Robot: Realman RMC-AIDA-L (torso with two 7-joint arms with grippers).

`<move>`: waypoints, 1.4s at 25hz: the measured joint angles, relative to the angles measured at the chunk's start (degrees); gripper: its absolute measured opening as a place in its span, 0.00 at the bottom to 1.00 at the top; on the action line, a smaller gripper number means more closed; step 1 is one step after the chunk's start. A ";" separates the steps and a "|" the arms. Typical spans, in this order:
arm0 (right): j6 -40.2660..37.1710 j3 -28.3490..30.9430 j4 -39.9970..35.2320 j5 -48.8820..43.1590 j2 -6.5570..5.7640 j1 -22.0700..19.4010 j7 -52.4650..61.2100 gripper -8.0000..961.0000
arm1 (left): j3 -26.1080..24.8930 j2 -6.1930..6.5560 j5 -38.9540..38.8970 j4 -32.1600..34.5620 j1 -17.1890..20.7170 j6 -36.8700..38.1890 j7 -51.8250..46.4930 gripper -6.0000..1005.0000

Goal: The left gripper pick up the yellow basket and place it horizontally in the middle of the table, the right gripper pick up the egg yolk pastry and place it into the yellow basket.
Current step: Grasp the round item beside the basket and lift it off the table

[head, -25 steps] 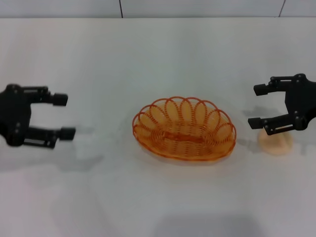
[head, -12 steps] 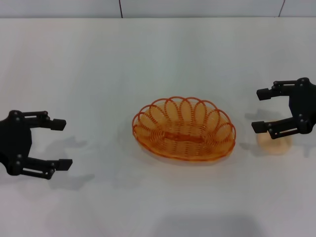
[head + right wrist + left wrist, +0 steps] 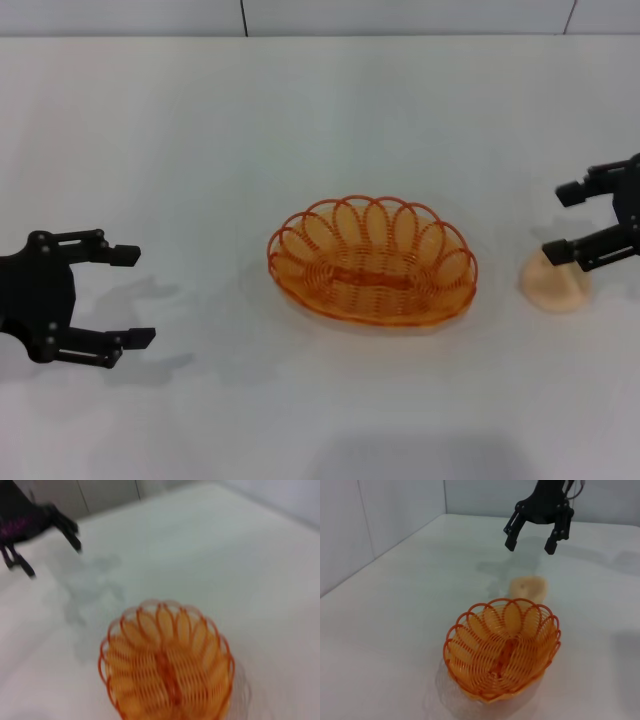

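The yellow basket (image 3: 372, 261) lies lengthwise on the white table (image 3: 320, 120) at its middle, empty; it also shows in the left wrist view (image 3: 502, 647) and the right wrist view (image 3: 167, 672). My left gripper (image 3: 128, 295) is open and empty, well to the basket's left. The egg yolk pastry (image 3: 555, 285) sits on the table to the basket's right, also in the left wrist view (image 3: 529, 586). My right gripper (image 3: 560, 222) is open and empty, just above the pastry's far side; it appears in the left wrist view (image 3: 530, 536).
A wall edge (image 3: 320, 25) runs along the table's far side. Bare tabletop lies in front of and behind the basket. The left gripper shows far off in the right wrist view (image 3: 30, 525).
My left gripper has come down a little toward the table. My right gripper has moved right and back, uncovering more of the pastry. The basket has not moved.
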 joint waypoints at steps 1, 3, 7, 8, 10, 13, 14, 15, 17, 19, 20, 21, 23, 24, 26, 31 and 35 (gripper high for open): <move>-0.62 -0.31 -0.40 -1.94 0.00 1.11 1.71 0.88 | 0.04 -0.04 -0.01 0.01 -0.01 0.01 0.08 0.88; -1.31 -1.35 -0.82 -6.69 -0.01 3.84 5.46 0.88 | 0.07 -0.17 0.02 0.02 -0.06 0.03 0.16 0.88; -1.71 -3.60 -0.25 -13.47 0.32 8.20 10.84 0.88 | 0.15 -0.71 0.28 0.07 -0.20 0.09 1.16 0.88; -1.90 -3.99 0.27 -15.11 0.51 9.49 12.24 0.88 | 0.15 -0.89 0.33 0.09 -0.16 0.08 1.45 0.88; -2.63 -4.23 1.76 -16.85 0.85 11.83 14.43 0.88 | 0.18 -1.19 0.41 0.13 -0.09 -0.03 1.74 0.88; -3.23 -4.64 4.36 -19.23 1.41 14.84 16.83 0.88 | 0.34 -1.46 0.55 0.19 -0.09 -0.10 1.80 0.88; -3.10 -4.77 5.03 -20.17 1.72 15.55 17.49 0.88 | 0.39 -1.51 0.62 0.21 -0.10 -0.13 1.81 0.88; -2.53 -4.86 5.72 -21.63 2.09 16.32 18.45 0.88 | 0.43 -1.54 0.66 0.22 -0.12 -0.15 1.81 0.88; -1.65 -4.95 6.82 -23.49 2.58 17.20 19.57 0.88 | 0.45 -1.61 0.71 0.26 -0.20 -0.16 1.81 0.88; -0.34 -5.57 8.45 -24.48 2.77 17.86 20.34 0.88 | 0.63 -1.66 0.72 0.32 -0.28 -0.18 1.81 0.88; 0.47 -6.01 9.37 -24.66 2.77 18.06 20.66 0.88 | 0.85 -1.74 0.80 0.46 -0.33 -0.19 1.81 0.88; 1.18 -6.43 10.28 -24.84 2.78 18.22 20.87 0.88 | 0.98 -1.87 0.95 0.57 -0.36 -0.20 1.82 0.88; 2.53 -7.00 11.56 -25.36 2.76 18.40 21.13 0.88 | 1.11 -2.30 1.68 1.17 -0.44 -0.25 1.82 0.88; 3.40 -7.31 12.29 -25.74 2.74 18.43 21.19 0.88 | 1.11 -2.52 2.02 1.41 -0.47 -0.29 1.82 0.88; 4.24 -7.57 12.86 -26.02 2.74 18.36 21.14 0.88 | 1.12 -2.97 2.70 2.03 -0.52 -0.39 1.82 0.88; 5.60 -7.72 13.92 -26.40 2.64 17.91 20.85 0.88 | 1.14 -3.48 3.36 2.44 -0.53 -0.83 1.82 0.88; 5.99 -7.74 13.36 -27.13 2.55 17.27 20.84 0.88 | 1.14 -3.61 3.38 2.45 -0.51 -0.96 1.81 0.88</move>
